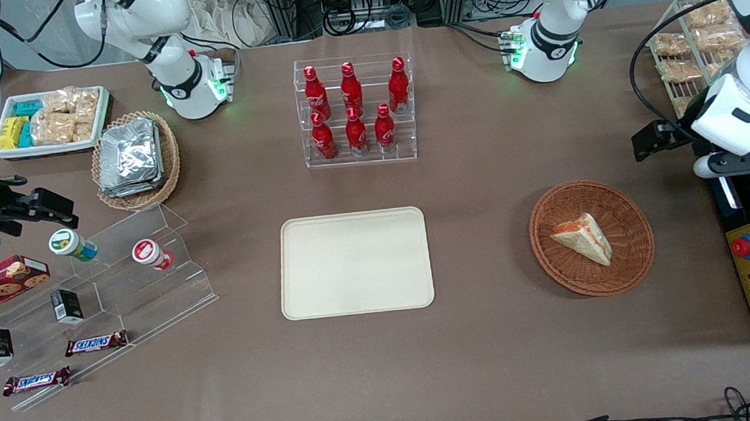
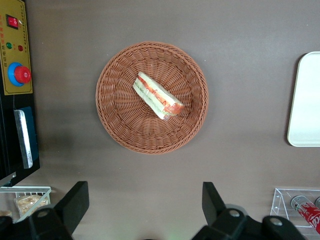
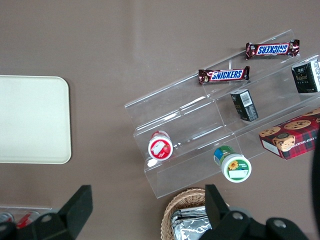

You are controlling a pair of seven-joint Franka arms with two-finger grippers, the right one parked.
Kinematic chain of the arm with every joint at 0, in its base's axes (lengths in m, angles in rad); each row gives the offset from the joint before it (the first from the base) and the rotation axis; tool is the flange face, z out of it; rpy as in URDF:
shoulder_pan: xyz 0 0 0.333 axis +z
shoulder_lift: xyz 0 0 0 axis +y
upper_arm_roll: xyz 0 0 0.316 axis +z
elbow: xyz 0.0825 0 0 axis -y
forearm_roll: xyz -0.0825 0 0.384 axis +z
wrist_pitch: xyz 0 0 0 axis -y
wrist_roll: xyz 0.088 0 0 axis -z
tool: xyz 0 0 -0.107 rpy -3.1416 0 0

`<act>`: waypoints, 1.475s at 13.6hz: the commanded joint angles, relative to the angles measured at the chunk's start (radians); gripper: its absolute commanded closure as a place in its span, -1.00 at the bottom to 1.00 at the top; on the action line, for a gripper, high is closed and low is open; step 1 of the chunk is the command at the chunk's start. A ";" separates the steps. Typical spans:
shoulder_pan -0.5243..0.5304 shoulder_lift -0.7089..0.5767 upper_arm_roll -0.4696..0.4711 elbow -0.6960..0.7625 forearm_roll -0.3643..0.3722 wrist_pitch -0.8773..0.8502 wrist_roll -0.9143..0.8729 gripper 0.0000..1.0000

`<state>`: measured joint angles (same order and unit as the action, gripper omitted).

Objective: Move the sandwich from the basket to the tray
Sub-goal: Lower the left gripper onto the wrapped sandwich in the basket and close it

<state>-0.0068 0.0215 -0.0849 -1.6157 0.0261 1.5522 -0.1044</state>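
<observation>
Lying alone in the basket (image 1: 591, 237), a little off its middle: the sandwich (image 1: 582, 238), one flat bread face turned up, the orange-red and green filling showing along its cut edge. Long axis running slantwise across the weave, crosswise to neither the rim nor the line between the fingers, as the wrist view shows it. Sitting well apart, toward the parked arm's end of the table and bare: the tray (image 1: 355, 263). Hovering high, off the basket's rim toward the working arm's end, holding nothing: the gripper (image 2: 145, 210), fingers (image 2: 75, 202) spread wide apart. Sandwich (image 2: 158, 96) lying ahead of the open fingers rather than between them, basket (image 2: 152, 97) fully in sight below. Likely calling next for centring over the wedge, turning the wrist to square the fingers across its narrow width, then lowering.
</observation>
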 commanded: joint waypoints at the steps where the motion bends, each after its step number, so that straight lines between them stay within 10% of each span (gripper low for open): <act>1: -0.013 -0.029 0.011 -0.033 -0.008 0.005 -0.001 -1.00; 7: -0.013 -0.026 0.013 -0.032 -0.009 0.009 -0.024 -1.00; 20: 0.004 0.185 0.019 -0.087 -0.087 0.104 -0.725 -0.98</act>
<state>-0.0072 0.1773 -0.0779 -1.6726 -0.0476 1.6016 -0.8062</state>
